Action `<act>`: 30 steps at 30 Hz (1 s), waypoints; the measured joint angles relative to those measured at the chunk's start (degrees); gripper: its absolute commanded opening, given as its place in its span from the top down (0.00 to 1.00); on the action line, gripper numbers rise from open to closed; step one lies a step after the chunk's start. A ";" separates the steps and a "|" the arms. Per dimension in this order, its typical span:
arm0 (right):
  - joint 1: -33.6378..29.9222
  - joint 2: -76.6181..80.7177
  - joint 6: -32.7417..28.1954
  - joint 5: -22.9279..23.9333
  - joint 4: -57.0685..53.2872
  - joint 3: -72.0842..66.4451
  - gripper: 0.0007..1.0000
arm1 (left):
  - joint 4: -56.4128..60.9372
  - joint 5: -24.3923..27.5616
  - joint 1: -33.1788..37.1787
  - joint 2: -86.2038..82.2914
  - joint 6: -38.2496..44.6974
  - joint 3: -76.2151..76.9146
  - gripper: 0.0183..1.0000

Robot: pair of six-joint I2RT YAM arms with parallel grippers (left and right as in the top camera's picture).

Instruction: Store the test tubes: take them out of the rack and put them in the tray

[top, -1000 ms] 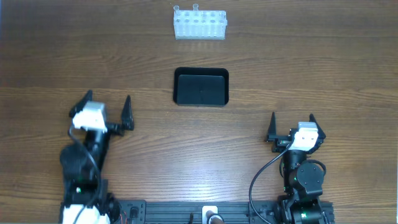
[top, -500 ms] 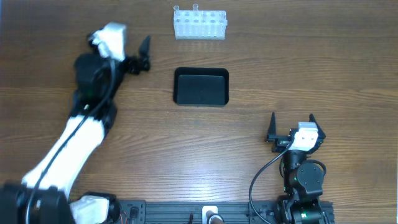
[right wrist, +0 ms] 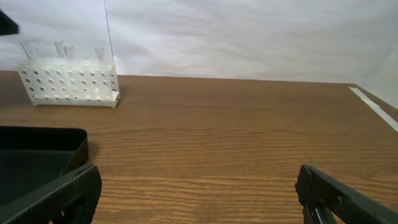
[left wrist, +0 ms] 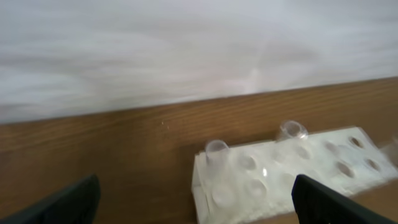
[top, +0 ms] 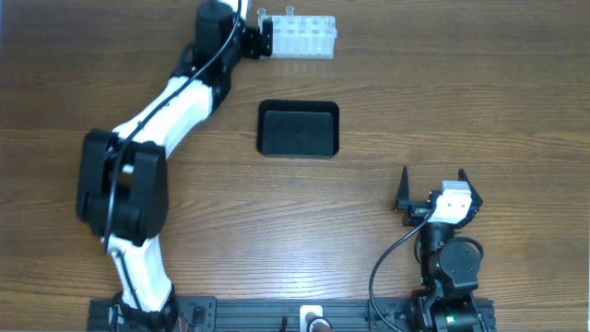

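Left gripper (top: 265,35) is spread wide and holding nothing, parked at the left end of the rack (top: 297,37) (can't tell if it's touching). Four test tubes (left wrist: 216,149) stand upright in the rack. The black tray (top: 298,129) sits nearby. Right gripper (top: 431,187) is also wide open, well apart from everything.

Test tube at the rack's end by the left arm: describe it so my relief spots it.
In the top view, beyond the black tray stands the white rack. The clear test tube sits at its left end corner; another tube stands nearer the rack's middle.
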 measured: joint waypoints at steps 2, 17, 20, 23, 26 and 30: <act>0.00 0.00 0.00 0.00 0.00 0.00 0.01 | -1.27 -0.42 -0.02 3.37 -0.76 4.24 0.02; 0.00 0.00 -0.04 0.02 0.00 0.00 0.01 | 0.48 -3.67 -1.29 10.91 -4.15 9.86 0.16; 0.00 0.00 -0.04 0.02 0.00 0.00 0.01 | 0.46 -3.98 -1.53 12.04 -4.55 10.67 0.24; 0.00 0.00 -0.02 0.00 0.00 0.00 0.01 | 0.42 -4.31 -1.79 12.33 -4.74 10.91 0.31; 0.00 0.00 0.00 0.02 0.00 0.00 0.01 | 0.48 -4.46 -2.16 12.33 -4.76 11.26 0.37; 0.00 0.00 -0.04 0.00 0.00 0.00 0.01 | 0.57 -4.50 -2.62 12.33 -4.70 11.34 0.42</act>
